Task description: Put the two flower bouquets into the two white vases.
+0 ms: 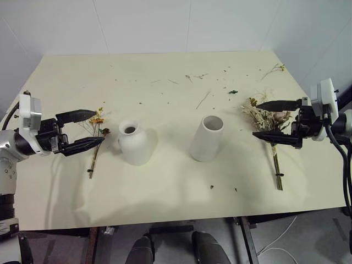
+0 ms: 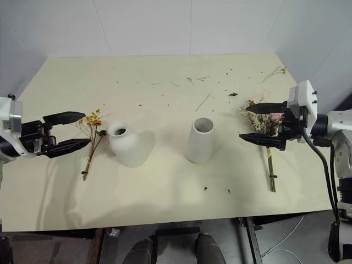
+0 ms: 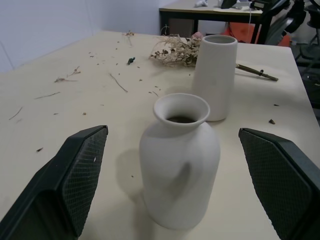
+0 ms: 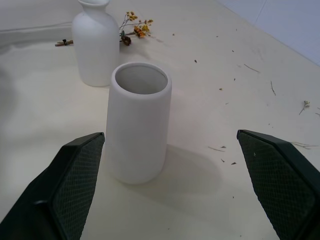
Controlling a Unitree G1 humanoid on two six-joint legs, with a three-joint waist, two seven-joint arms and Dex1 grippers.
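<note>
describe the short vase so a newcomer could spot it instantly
On the beige table two white vases stand side by side near the middle. The short vase is the one nearer the yellow bunch. Unlike the plain tall vase, it has a round body narrowing to a flared neck.

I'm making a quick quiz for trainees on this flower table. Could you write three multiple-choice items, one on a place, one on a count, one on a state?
1. Where does the yellow bouquet lie?
A. inside the round vase
B. on the table, on the round vase's left
C. between the vases

2. How many white vases stand on the table?
A. one
B. two
C. three

3. How is the left claw?
A. open, empty
B. shut on a stem
C. shut on a vase

Answers:
1 B: it lies flat beside the round vase.
2 B: the round vase and the tall vase.
3 A: its fingers stand apart, holding nothing.
</note>
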